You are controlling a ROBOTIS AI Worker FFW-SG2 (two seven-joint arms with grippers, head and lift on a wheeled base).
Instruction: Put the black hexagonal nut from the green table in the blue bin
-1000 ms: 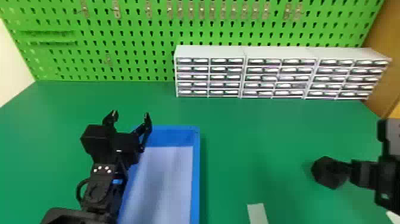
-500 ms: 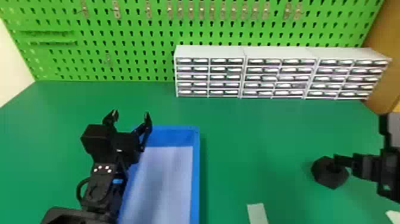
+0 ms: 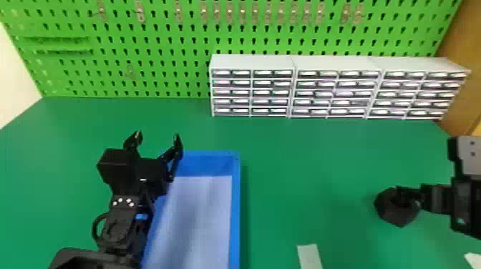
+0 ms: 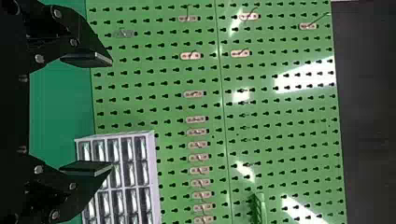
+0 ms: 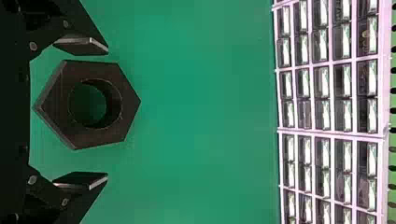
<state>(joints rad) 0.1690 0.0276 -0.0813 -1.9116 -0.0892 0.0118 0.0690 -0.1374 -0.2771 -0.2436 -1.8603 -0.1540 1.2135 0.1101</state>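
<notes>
Black hexagonal nut (image 3: 400, 217): dark, flat-sided, round hole; we see it right of the blue bin (image 3: 234, 214)
Right pincer (image 3: 402, 195): wide, a finger on either side of the nut, gaps showing
Left pincer (image 3: 157, 135): wide, by the bin's far left corner
Bin shape: rectangular, pale floor
Counter (image 3: 304, 157): smooth green, under the bin
Room: green perforated pegboard (image 3: 161, 64) beyond the bin, white drawer units (image 3: 333, 64) beyond and rightward

My head view registered bright light, with a soft shadow on the green table (image 3: 322, 161) beside the blue bin (image 3: 234, 214). My left wrist view recorded white glare patches on the pegboard (image 4: 163, 84); my right wrist view recorded white reflections on the drawer fronts (image 5: 346, 84)
</notes>
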